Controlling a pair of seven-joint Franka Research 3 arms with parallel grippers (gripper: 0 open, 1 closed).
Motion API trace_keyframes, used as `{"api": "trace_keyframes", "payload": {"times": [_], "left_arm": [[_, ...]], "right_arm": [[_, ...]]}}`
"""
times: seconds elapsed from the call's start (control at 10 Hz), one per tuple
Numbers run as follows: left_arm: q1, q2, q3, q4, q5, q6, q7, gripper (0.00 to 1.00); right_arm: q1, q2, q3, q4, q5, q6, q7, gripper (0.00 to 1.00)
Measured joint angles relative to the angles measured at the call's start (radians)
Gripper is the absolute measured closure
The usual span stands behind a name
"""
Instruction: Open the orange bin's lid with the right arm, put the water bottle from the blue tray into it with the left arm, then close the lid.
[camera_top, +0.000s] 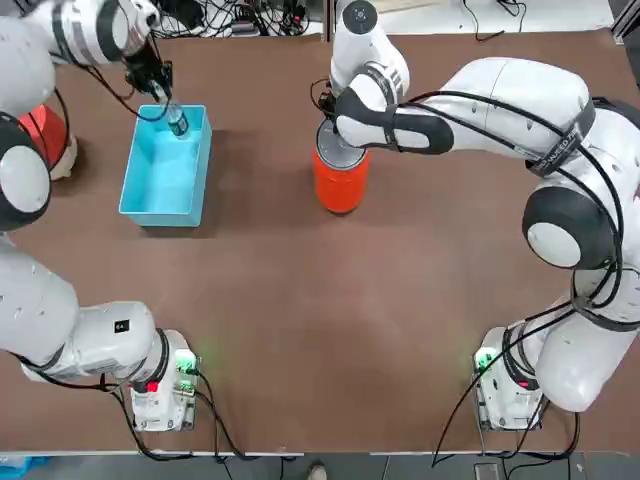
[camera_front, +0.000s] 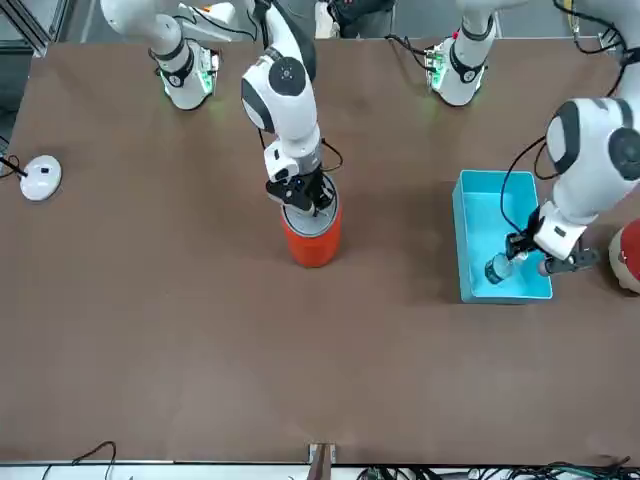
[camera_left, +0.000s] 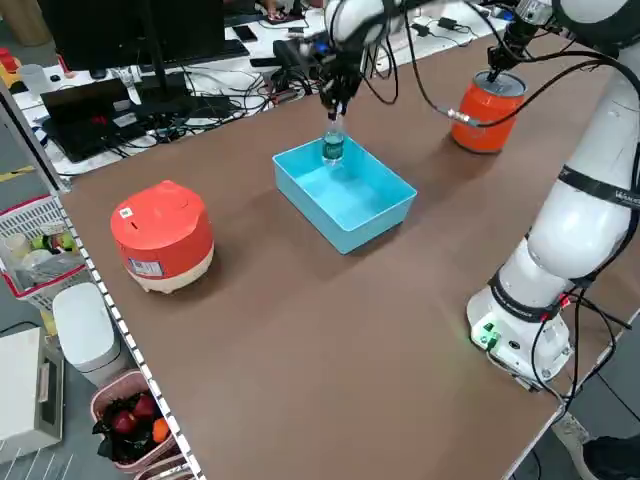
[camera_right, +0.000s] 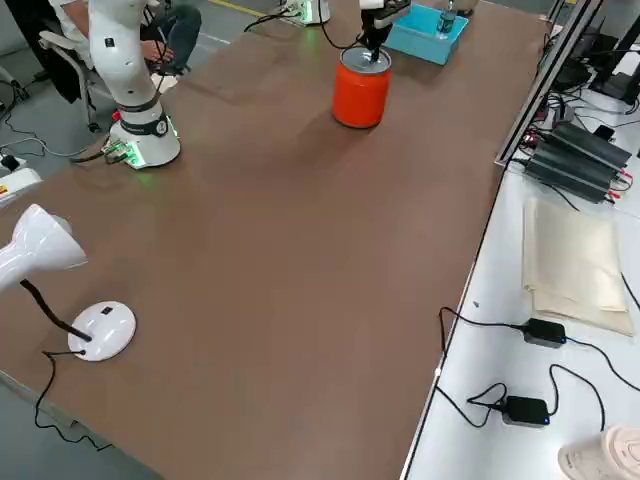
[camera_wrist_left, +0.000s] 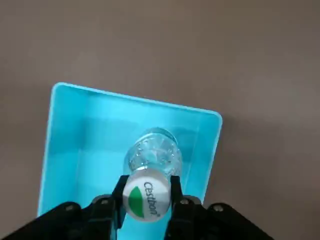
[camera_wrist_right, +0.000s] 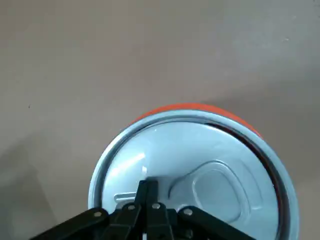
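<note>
Pale-blue plastic forms the blue tray (camera_top: 152, 207); near its twelve o'clock end, the left gripper (camera_wrist_left: 149, 179) clasps the water bottle (camera_wrist_left: 155, 152) at the neck. At three o'clock from the tray, the right gripper (camera_wrist_right: 148, 182), fingers together, is at the lid (camera_wrist_right: 150, 150) of the orange bin (camera_top: 341, 188).

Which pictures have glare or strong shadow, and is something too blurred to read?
Right wrist view: bright glare streak on the lid, soft shadows on the table. Top view: faint shadow beside the tray. Left wrist view: cap lettering readable. Left side view: bottle label too small to read.
</note>
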Motion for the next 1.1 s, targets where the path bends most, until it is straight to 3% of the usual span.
{"api": "trace_keyframes", "payload": {"times": [0.3, 0.7, 1.1], "left_arm": [[-0.002, -0.039, -0.018, 0.131, -0.001, -0.214, -0.106, 0.63], [-0.015, -0.051, -0.229, 0.253, -0.004, -0.359, -0.407, 0.63], [-0.02, -0.045, -0.392, 0.321, -0.111, -0.398, -0.655, 0.63]], "right_arm": [[0.001, 0.002, 0.002, 0.019, -0.004, -0.04, -0.007, 0.99], [0.001, -0.004, 0.001, 0.182, 0.028, -0.296, -0.045, 0.99], [-0.053, -0.078, -0.018, 0.225, 0.037, -0.443, -0.148, 0.99]]}}
